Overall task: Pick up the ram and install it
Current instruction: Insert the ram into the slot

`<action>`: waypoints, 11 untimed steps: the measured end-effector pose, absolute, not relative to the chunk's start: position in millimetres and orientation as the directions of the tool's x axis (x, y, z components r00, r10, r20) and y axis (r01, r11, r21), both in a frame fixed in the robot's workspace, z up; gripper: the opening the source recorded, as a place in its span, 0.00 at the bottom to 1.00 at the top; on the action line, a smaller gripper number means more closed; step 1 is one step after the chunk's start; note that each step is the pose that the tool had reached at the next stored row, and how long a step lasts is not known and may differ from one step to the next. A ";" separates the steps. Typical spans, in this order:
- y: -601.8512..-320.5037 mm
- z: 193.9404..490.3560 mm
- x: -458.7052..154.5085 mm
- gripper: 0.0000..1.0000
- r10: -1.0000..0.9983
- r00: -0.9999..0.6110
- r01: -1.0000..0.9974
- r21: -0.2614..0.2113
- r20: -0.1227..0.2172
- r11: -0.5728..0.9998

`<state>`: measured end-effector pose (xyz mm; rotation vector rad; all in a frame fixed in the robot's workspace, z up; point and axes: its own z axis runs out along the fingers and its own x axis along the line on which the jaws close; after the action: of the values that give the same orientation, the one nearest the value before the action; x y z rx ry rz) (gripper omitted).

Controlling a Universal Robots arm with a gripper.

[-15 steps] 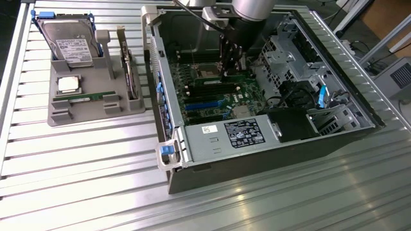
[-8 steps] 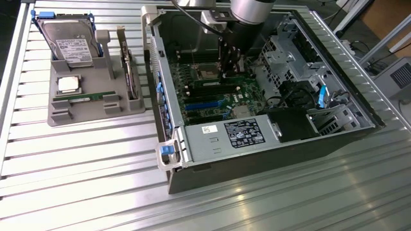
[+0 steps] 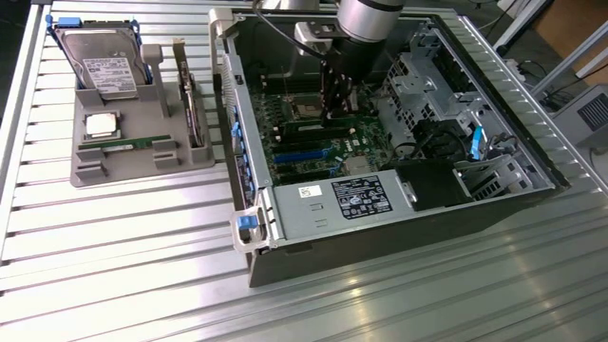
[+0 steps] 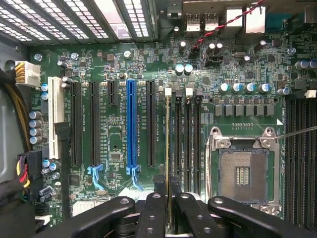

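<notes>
Black gripper [image 4: 169, 198] clamped on thin green ram stick [image 4: 168, 139], edge-on along 1 black memory slot near silver CPU socket [image 4: 242, 173], green motherboard [image 4: 109, 64], inside open grey computer case [image 3: 314, 214]

Ram [image 4: 168, 144] upright within gripper [image 4: 170, 215], in line with slots [image 4: 188, 144] beside socket [image 4: 242, 173], inside case [image 3: 399, 239]. Tray [image 3: 142, 168] at exterior view's left of case.

An open dark metal computer case [image 3: 399, 239] lies across the middle of the ribbed aluminium bench [image 3: 142, 242]. The silver robot arm [image 3: 366, 18] reaches in, its black gripper [image 3: 334, 107] low over the green motherboard [image 3: 304, 153]. Toward the bench's far edge, on the exterior view's left, a grey plastic tray [image 3: 124, 171] holds a long thin green memory stick [image 3: 124, 144].
</notes>
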<state>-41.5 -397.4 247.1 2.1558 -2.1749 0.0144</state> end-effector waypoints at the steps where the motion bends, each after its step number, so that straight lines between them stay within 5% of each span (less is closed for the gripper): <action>1: -397.3 246.0 -41.5 0.14 -0.998 -0.007 -0.999 0.049 0.063 0.010; 11: -396.4 237.5 -41.5 0.14 -0.998 0.009 -0.999 0.049 0.068 -0.006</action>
<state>-41.5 -396.4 237.5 2.1713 -2.1544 0.0207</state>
